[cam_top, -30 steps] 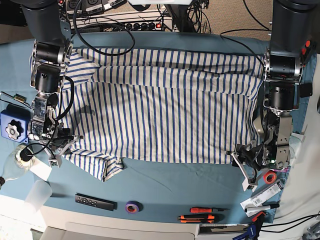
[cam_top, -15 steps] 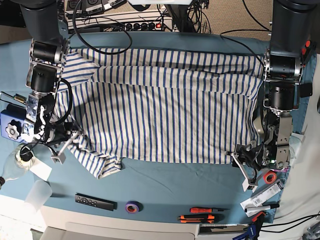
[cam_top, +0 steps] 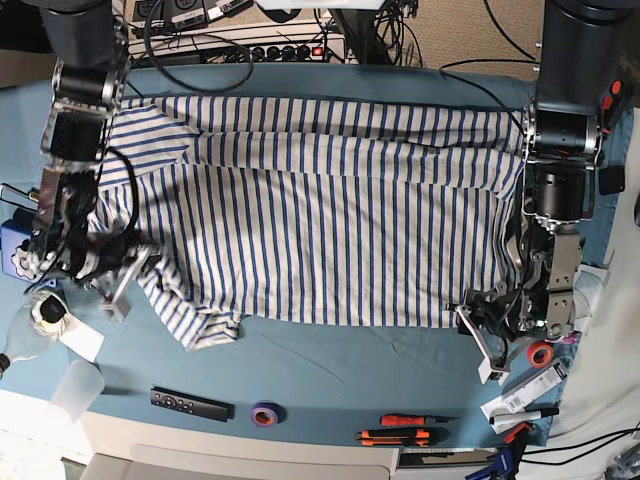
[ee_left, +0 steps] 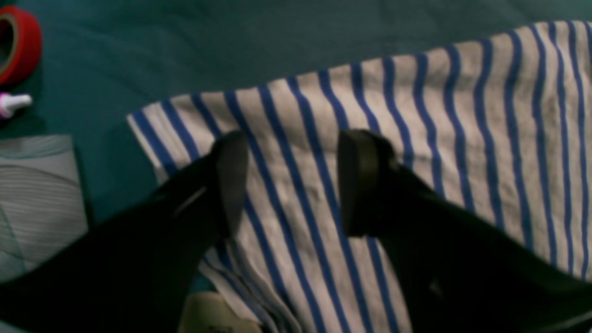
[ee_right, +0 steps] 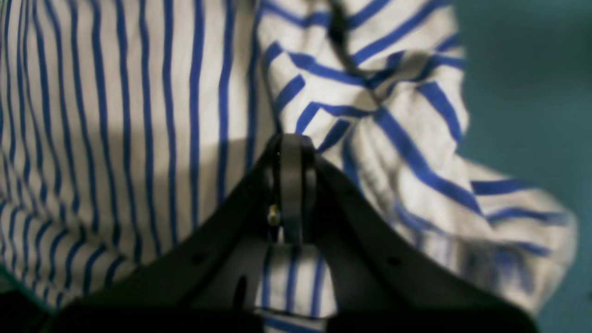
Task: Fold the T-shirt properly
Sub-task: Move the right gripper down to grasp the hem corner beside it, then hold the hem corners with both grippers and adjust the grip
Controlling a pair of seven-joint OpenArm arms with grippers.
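T-shirt (cam_top: 320,210): spread across frame centre on teal cloth. Right gripper (ee_right: 291,148): clamped on bunched sleeve fabric, left edge. Left gripper (ee_left: 289,180): jaws apart over lower-right hem corner. Risk: uneven pull skews fold.

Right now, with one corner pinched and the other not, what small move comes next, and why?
Probably open the right gripper to let go of the T-shirt and re-place it: the left gripper's jaws stand open over the hem, while the right gripper is shut on bunched cloth.
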